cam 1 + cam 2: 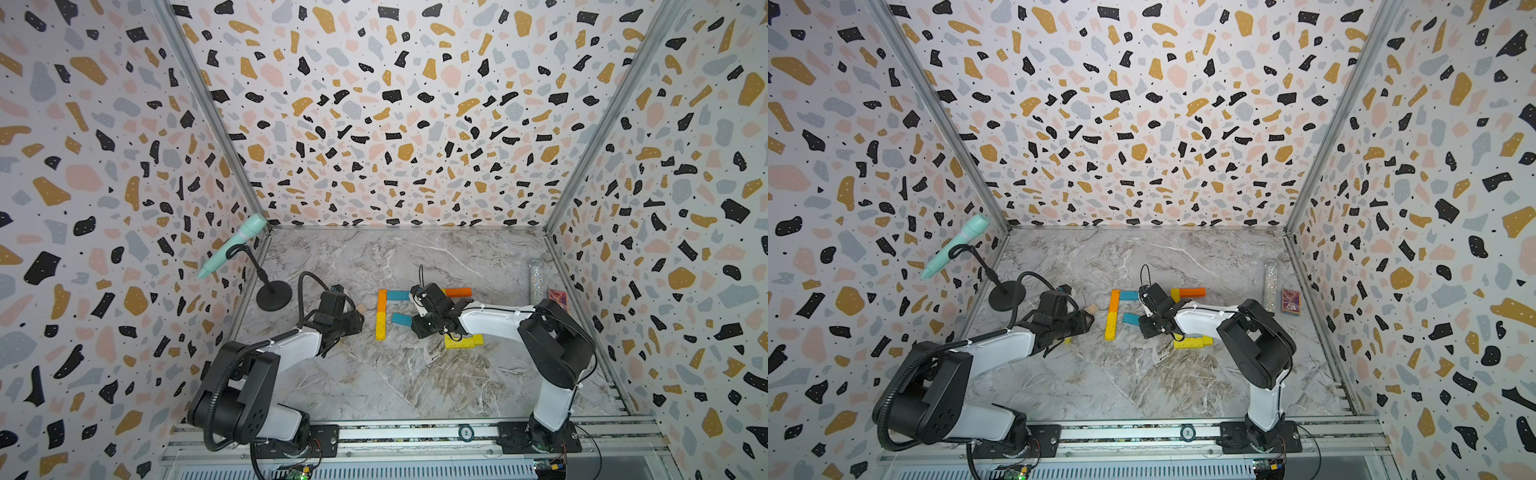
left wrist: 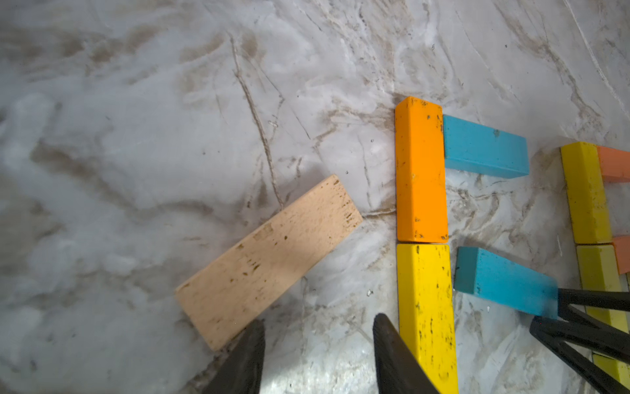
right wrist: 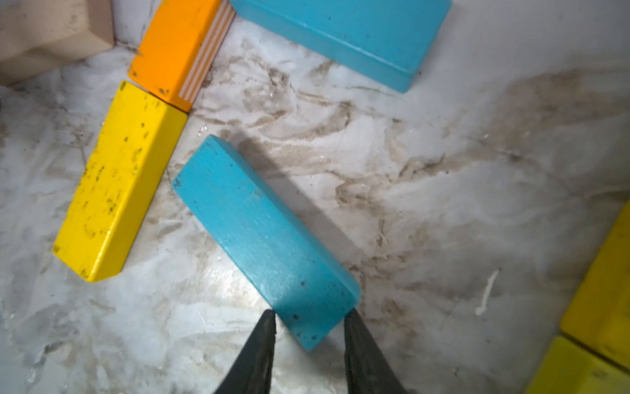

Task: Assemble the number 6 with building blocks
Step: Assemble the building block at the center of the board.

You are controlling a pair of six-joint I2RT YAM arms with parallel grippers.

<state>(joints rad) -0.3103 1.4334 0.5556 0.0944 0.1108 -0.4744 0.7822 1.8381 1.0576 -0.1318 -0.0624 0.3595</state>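
Building blocks (image 1: 381,300) sit around the middle of the marble worktop (image 1: 374,374), and on my feed the number 6 (image 1: 1113,307) is only part-built. An orange plank (image 2: 421,170) and a yellow plank (image 2: 426,307) lie end to end, touching, as 1 straight column. A teal plank (image 2: 484,146) butts against the orange one's side at its far end and runs off at a right angle toward the right arm's side. A second teal plank (image 3: 262,238) is beside the yellow plank's far end, skewed and just apart from it. My right tool (image 3: 312,312) is clamped on that plank's near end, 1 finger against a long side and the other against the short end. My left tool (image 2: 319,319) has its fingers apart with nothing between them. 1 fingertip overlaps a corner of the pale wood plank (image 2: 269,262), and I cannot tell if it touches. That plank lies flat and slanted just beside the column, on the left arm's side. More yellow and orange planks (image 1: 459,341) lie partly under the right arm, butted together in a second shape. A red card box (image 1: 1291,301) and a glittery tube (image 1: 1271,286) are near the right wall.
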